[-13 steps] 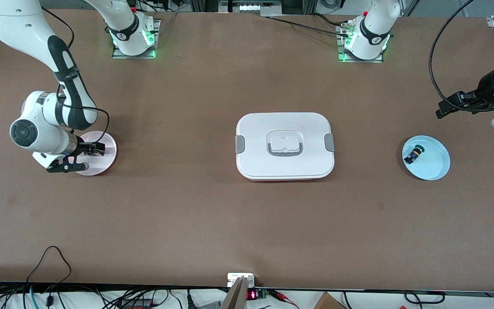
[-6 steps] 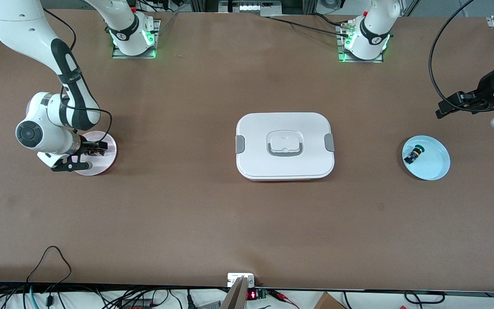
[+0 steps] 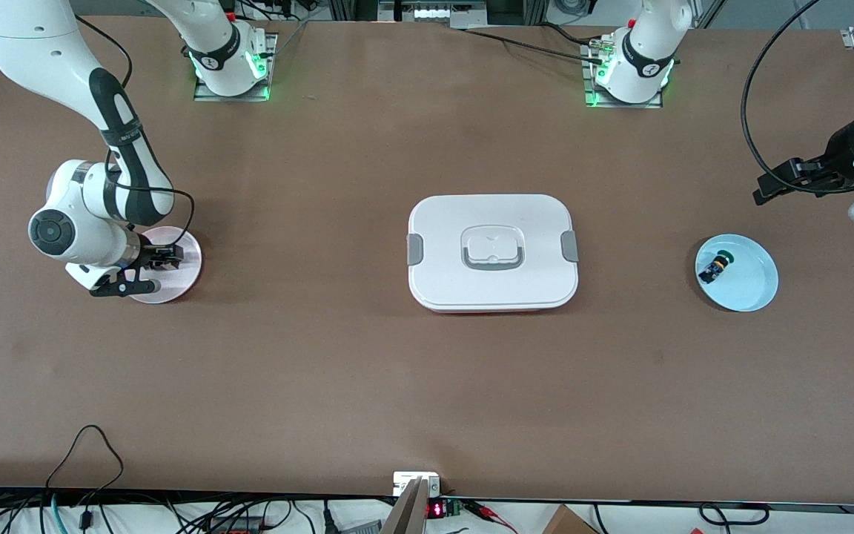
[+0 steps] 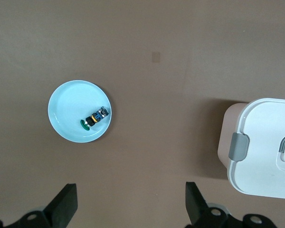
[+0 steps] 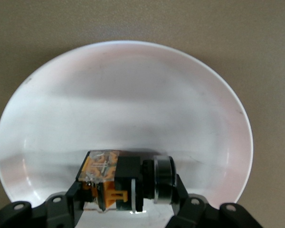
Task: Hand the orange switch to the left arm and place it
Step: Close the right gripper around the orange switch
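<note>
The orange switch [image 5: 111, 183], black with an orange block at one end, lies low over a pale pink plate [image 5: 123, 95] at the right arm's end of the table. My right gripper [image 5: 127, 194] is closing on it, one finger at each end. From the front, that gripper [image 3: 164, 261] sits down on the plate [image 3: 184, 280] and hides the switch. The white box [image 3: 492, 252] stands at the table's middle. My left gripper [image 3: 762, 189] waits open and empty in the air at the left arm's end, its fingers [image 4: 66, 202] wide apart over bare table.
A light blue plate [image 3: 752, 288] at the left arm's end holds a small black-and-blue part with a green cap [image 3: 715, 267]; both show in the left wrist view, plate [image 4: 69, 111] and part [image 4: 94, 118], beside the box's corner [image 4: 263, 152]. Cables hang along the table's front edge.
My right gripper has settled a little lower on the pink plate and its jaws are closing on the orange switch. The left arm has not moved.
</note>
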